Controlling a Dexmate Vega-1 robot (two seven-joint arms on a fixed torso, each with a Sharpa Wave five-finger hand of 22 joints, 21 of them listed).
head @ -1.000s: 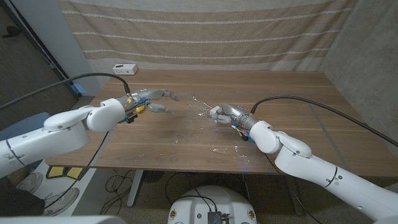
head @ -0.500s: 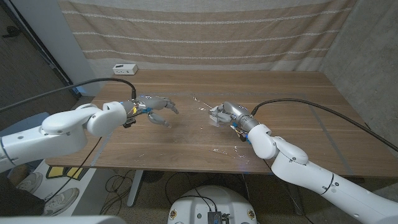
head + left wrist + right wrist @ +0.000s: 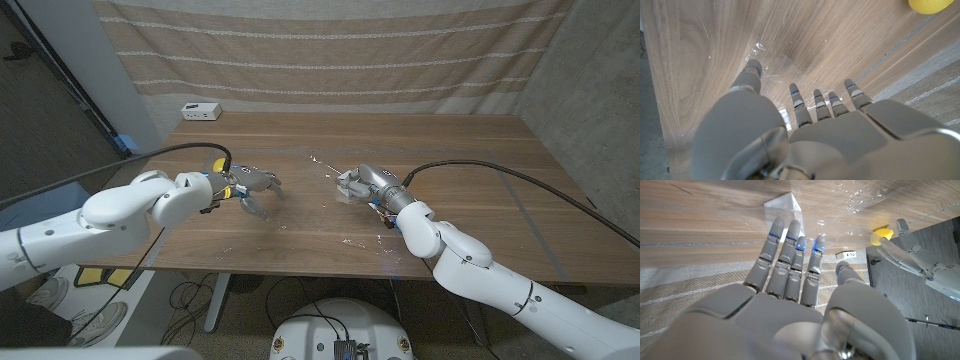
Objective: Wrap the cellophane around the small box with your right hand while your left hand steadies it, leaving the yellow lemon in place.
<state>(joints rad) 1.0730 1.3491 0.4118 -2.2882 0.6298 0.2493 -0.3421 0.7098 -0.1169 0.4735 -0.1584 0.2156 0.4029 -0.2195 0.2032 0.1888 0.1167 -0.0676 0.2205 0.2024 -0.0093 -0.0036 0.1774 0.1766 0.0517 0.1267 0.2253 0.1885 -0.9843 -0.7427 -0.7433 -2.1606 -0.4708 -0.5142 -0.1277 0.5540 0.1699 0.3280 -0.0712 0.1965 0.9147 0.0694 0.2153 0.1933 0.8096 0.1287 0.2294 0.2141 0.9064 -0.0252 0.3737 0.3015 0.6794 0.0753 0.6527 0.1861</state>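
The small white box [image 3: 344,191] [image 3: 784,204] sits mid-table on the clear cellophane [image 3: 348,239] [image 3: 774,64] [image 3: 860,200], half hidden by my right hand [image 3: 357,181] [image 3: 790,280]. That hand's straight fingers reach to the box's edge and grip nothing. My left hand [image 3: 250,188] [image 3: 805,130] hovers a short way to the box's left with its fingers apart over the sheet's left part, holding nothing; it also appears as the left hand [image 3: 912,255] in the right wrist view. The yellow lemon [image 3: 927,4] [image 3: 883,232] lies behind the left hand.
A white power strip [image 3: 201,111] [image 3: 846,255] lies at the table's far left corner. A striped curtain [image 3: 330,50] hangs behind the table. Black cables trail off both forearms. Bare wood stretches to the right of my right arm.
My left hand has come away from the lemon, moving nearer and to the right, lower over the cellophane. The right hand has stayed at the box.
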